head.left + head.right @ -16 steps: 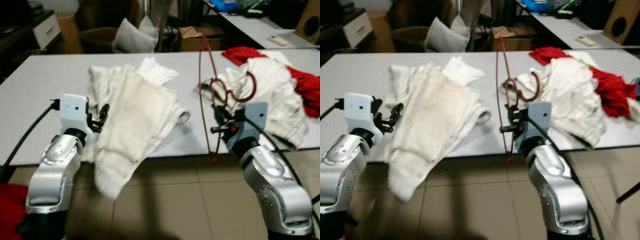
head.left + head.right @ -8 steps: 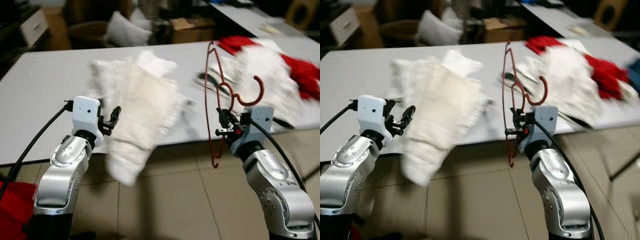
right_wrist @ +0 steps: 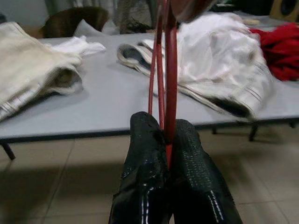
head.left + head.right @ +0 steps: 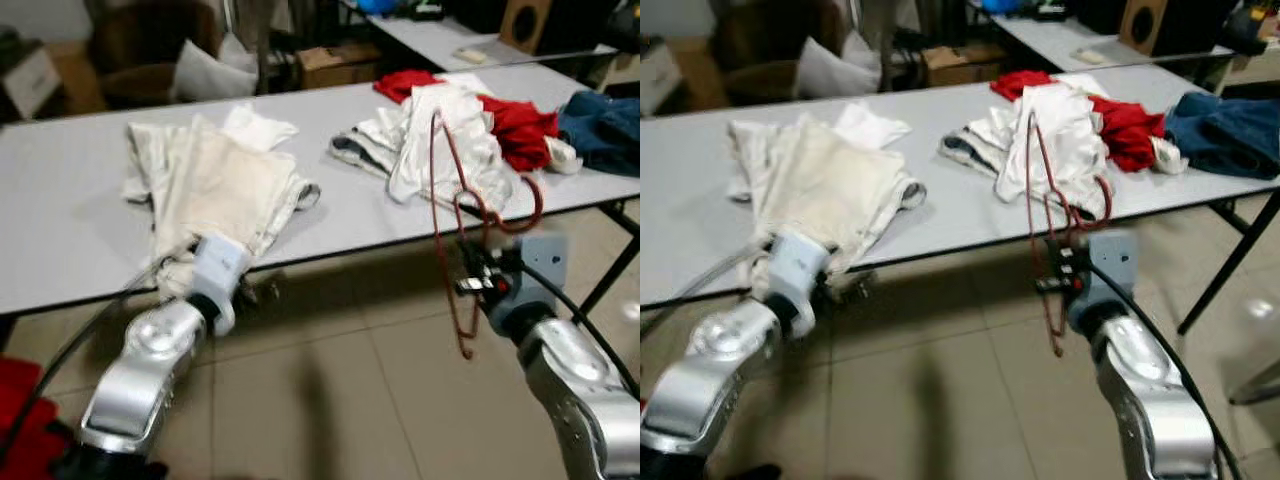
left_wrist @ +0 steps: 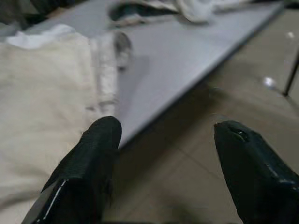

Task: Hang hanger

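Observation:
A red wire hanger [image 4: 441, 200] stands nearly upright in front of the grey table [image 4: 70, 230], its hook [image 4: 530, 200] curling to the right. My right gripper [image 4: 472, 285] is shut on the hanger's wire partway down; in the right wrist view the fingers [image 3: 145, 154] pinch the red wire [image 3: 169, 70]. My left gripper [image 4: 255, 292] hangs low just under the table's front edge, blurred. In the left wrist view it is open [image 5: 166, 130], with nothing between its fingers. A cream garment [image 4: 215, 180] lies on the table right above it, drooping over the edge.
A heap of white and red clothes [image 4: 440, 130] lies mid-table and blue jeans [image 4: 605, 130] at its right end. A black table leg [image 4: 610, 270] slants down on the right. Behind are a cardboard box [image 4: 335, 62], a white cushion [image 4: 205, 70] and another table [image 4: 440, 35]. Tiled floor lies before me.
The whole view has pulled back and swung right, so the camera moved. My left arm has sunk below the table edge, close to the cream garment. The hanger stays in my right gripper.

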{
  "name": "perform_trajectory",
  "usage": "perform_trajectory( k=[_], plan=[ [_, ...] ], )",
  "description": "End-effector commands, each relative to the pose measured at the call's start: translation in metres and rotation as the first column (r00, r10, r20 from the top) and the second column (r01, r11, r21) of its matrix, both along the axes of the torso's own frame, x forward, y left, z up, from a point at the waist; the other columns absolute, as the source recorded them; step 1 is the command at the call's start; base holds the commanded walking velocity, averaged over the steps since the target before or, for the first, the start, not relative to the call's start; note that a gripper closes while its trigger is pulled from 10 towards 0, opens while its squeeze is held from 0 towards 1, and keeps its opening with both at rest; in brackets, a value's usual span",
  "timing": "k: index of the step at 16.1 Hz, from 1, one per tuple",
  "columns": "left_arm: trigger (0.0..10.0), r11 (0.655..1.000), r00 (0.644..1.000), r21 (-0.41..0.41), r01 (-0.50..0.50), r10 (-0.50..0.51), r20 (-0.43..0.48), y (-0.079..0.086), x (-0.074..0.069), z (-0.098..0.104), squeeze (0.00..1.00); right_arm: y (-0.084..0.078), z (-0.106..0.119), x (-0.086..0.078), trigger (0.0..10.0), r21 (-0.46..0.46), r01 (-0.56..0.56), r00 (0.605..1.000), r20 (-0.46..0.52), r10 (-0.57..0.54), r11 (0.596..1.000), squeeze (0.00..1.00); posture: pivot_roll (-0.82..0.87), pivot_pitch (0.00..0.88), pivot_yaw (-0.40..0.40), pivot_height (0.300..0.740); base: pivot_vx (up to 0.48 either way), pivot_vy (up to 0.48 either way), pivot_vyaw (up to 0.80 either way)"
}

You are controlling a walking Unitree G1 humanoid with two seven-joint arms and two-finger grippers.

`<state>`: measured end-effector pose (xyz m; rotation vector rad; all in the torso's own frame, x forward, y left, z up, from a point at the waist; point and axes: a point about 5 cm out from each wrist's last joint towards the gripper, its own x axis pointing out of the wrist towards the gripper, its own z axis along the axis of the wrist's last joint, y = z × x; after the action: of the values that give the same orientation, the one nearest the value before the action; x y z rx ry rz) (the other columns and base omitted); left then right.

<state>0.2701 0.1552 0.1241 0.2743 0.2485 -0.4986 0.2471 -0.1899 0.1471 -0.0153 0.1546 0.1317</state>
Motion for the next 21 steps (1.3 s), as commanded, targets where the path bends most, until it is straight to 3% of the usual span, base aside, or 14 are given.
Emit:
perform_trajectory(
  k=[1,2,3,5,9,10,11,12,13,14,15,21],
  plan=[
    [10.0,0.988,1.0,0.153,-0.027,0.028,-0.005,0.01,0.006,-0.007,1.0,0.001,0.0,0.003,10.0,-0.002,0.0,1.0,0.003,0.0,1.0,0.0,-0.02,0.0,0.053,0.74,0.0,0.0,0.0],
    [10.0,0.962,0.997,0.264,-0.075,0.072,0.023,0.02,0.013,-0.011,0.4,0.007,0.0,0.005,10.0,-0.004,-0.018,1.0,0.0,0.018,1.0,0.0,-0.02,0.0,0.058,0.74,0.0,0.0,0.0],
    [10.0,0.953,0.996,0.292,-0.086,0.082,0.026,0.024,0.015,-0.012,0.0,0.01,0.0,0.005,10.0,-0.009,-0.032,0.999,0.0,0.032,0.999,0.0,-0.01,0.0,0.057,0.74,0.0,0.0,0.0],
    [10.0,0.947,0.996,0.307,-0.094,0.088,0.031,0.028,0.022,-0.013,0.0,0.015,-0.003,0.005,10.0,-0.014,-0.053,0.999,-0.007,0.053,0.998,0.0,0.0,0.0,0.041,0.74,0.0,0.0,0.0],
    [10.0,0.898,0.992,0.423,-0.124,0.129,0.016,0.041,0.038,-0.03,0.0,0.017,-0.003,0.008,10.0,-0.027,-0.055,0.998,-0.006,0.055,0.998,0.0,-0.01,0.0,0.041,0.74,0.0,0.0,0.0],
    [7.9,0.891,0.988,0.428,-0.149,0.154,0.023,0.044,0.041,-0.03,0.0,0.016,-0.002,0.008,10.0,-0.028,-0.053,0.999,-0.004,0.053,0.998,0.0,-0.02,0.0,0.047,0.74,0.0,0.0,0.0],
    [3.5,0.887,0.987,0.434,-0.157,0.16,0.029,0.046,0.043,-0.029,0.0,0.015,-0.002,0.007,10.0,-0.03,-0.052,0.999,-0.002,0.052,0.998,0.0,-0.02,0.0,0.047,0.74,0.0,0.0,0.0],
    [2.2,0.888,0.987,0.433,-0.155,0.154,0.036,0.047,0.046,-0.029,0.0,0.015,-0.003,0.006,10.0,-0.032,-0.047,0.999,-0.002,0.047,0.998,0.0,-0.02,0.0,0.048,0.74,0.0,0.0,0.0],
    [1.7,0.888,0.987,0.433,-0.155,0.153,0.04,0.047,0.047,-0.029,0.0,0.015,-0.003,0.006,10.0,-0.033,-0.046,0.999,-0.002,0.046,0.998,0.0,-0.02,0.0,0.048,0.74,0.0,0.0,0.0],
    [0.4,0.873,0.986,0.459,-0.165,0.151,0.067,0.049,0.052,-0.03,0.0,0.015,-0.003,0.007,10.0,-0.033,-0.046,0.999,-0.001,0.046,0.998,0.0,-0.02,0.0,0.048,0.74,0.0,0.0,0.0],
    [0.0,0.845,0.983,0.501,-0.184,0.151,0.107,0.052,0.057,-0.031,0.0,0.017,-0.003,0.008,10.0,-0.033,-0.046,0.999,0.002,0.046,0.998,0.0,-0.02,0.0,0.049,0.74,0.0,0.0,0.0],
    [0.0,0.733,0.977,0.647,-0.209,0.121,0.177,0.069,0.066,-0.03,0.0,0.017,-0.002,0.009,10.0,-0.038,-0.049,0.999,0.008,0.05,0.998,0.0,-0.02,0.0,0.049,0.74,0.0,0.0,0.0]
  ],
)
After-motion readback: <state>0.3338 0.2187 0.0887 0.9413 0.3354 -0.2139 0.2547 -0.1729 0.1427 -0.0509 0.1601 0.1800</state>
